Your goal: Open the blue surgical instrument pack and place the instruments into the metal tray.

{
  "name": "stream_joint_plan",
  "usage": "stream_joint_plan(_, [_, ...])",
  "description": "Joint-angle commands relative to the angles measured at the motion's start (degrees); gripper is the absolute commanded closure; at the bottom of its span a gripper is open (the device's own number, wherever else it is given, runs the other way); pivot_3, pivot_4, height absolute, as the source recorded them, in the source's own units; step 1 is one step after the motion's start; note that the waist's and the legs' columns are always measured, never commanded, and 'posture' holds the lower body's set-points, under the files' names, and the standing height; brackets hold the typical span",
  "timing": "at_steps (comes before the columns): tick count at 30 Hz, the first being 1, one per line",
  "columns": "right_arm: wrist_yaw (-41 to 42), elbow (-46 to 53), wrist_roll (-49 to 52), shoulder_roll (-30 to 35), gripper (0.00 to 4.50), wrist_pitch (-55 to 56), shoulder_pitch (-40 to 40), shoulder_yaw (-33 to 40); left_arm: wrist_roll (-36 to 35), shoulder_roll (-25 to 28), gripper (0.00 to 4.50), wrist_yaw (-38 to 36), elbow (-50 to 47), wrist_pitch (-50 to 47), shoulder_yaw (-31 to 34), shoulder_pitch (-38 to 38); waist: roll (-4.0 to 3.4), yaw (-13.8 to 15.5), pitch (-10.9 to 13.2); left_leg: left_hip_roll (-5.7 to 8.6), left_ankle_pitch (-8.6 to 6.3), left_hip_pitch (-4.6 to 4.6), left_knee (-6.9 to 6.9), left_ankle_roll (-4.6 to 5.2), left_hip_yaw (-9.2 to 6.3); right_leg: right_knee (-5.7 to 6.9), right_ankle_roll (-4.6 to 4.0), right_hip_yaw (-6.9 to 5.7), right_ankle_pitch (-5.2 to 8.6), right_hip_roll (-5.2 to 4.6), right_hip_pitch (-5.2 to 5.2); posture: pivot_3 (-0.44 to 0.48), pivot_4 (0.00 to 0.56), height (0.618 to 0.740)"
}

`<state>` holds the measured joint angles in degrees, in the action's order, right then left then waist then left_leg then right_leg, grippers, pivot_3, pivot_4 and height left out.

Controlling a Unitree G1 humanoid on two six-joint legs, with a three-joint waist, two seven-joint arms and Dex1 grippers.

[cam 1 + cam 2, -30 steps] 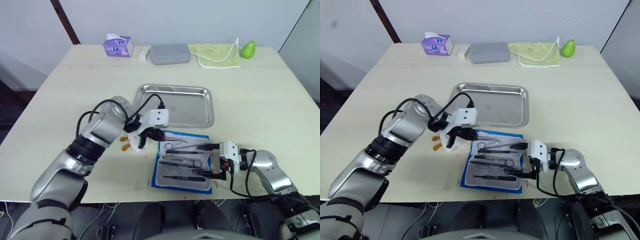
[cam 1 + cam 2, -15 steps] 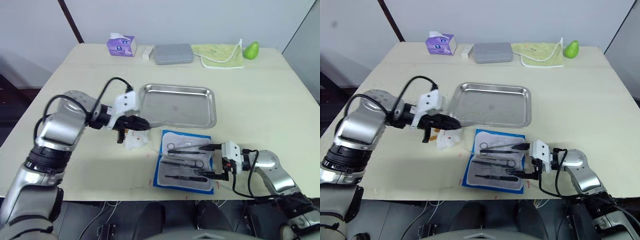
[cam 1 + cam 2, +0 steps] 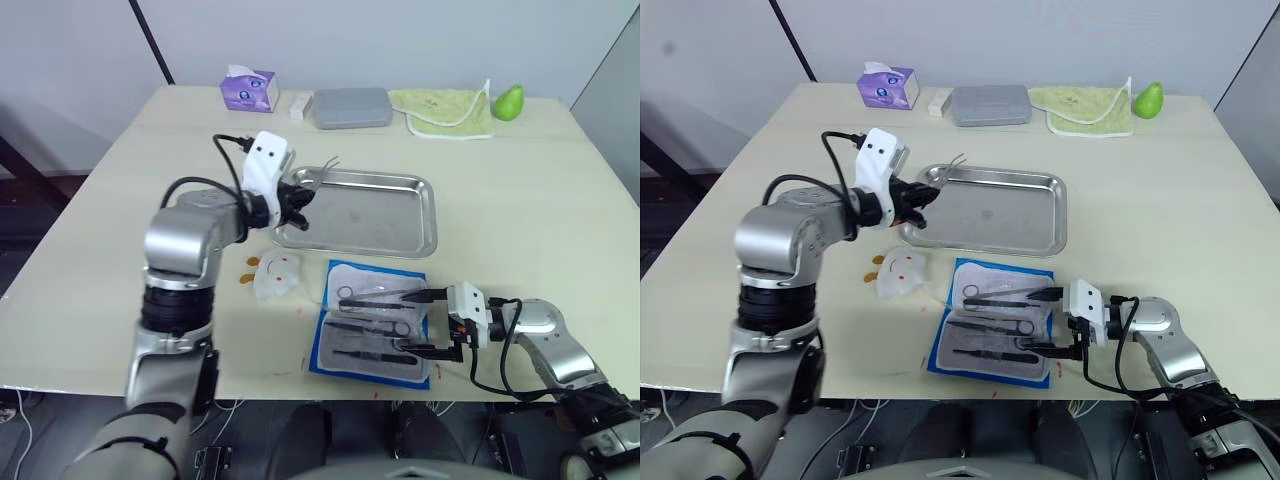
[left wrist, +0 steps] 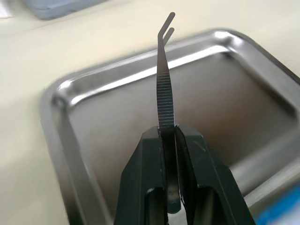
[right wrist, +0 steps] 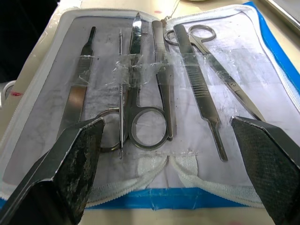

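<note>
Tweezers [image 4: 165, 84] over metal tray [image 4: 225, 117] corner

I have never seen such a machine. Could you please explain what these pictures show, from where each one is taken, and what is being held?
This is a two-armed humanoid robot. Two pictures come from its head, two from cameras on its wrists. On the table lies the opened blue surgical instrument pack with instruments inside, beside a metal tray. The left gripper is shut on bent forceps above the tray. The right gripper is open at the pack's edge.
</note>
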<state>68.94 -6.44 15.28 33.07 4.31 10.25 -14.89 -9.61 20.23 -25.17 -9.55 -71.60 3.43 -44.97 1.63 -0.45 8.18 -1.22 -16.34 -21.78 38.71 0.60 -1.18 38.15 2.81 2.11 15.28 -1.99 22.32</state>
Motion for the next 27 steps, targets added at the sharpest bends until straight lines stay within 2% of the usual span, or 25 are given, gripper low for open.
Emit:
stream_joint_plan(1, [0.32, -2.85, -3.05, 1.84, 0.0, -2.9, -2.26, -1.35, 1.86, -2.81, 4.44, 7.03, 1.15, -2.77, 2.79, -2.62, 0.0, -0.11, 0.0, 0.0, 0.0, 0.01, 0.0, 0.0, 0.0, -0.01, 0.0, 0.0, 0.0, 0.0, 0.0, 0.0, 0.15, 0.74])
stream_joint_plan(8, [0.5, -2.43, -2.94, 2.02, 0.0, -3.44, -2.27, -1.15, 3.81, -7.9, 4.44, 15.42, 9.7, -0.72, 3.35, -5.13, -0.01, -0.03, -0.01, 0.02, 0.01, 0.01, -0.01, -0.03, -0.07, -0.04, 0.0, -0.07, 0.0, -0.04, -0.05, 0.0, 0.15, 0.74])
stream_joint_plan(16, [0.29, -1.83, -2.88, 1.99, 0.0, -3.81, -2.5, -0.95, 4.59, -8.53, 4.44, 18.07, 16.39, 2.43, 1.87, -5.0, -0.01, -0.08, 0.0, 0.04, 0.12, -0.01, -0.01, -0.24, -0.21, -0.09, 0.0, -0.22, 0.0, -0.07, -0.12, 0.0, 0.15, 0.74])
stream_joint_plan(27, [-0.59, -0.98, -2.8, 1.35, 0.0, -4.17, -3.03, -1.28, 4.37, -8.88, 4.44, 19.65, 18.7, 2.65, 1.23, -4.84, -0.01, -0.1, 0.0, 0.08, 0.13, -0.04, -0.01, -0.26, -0.31, -0.13, 0.0, -0.34, 0.0, -0.12, -0.15, 0.0, 0.15, 0.74])
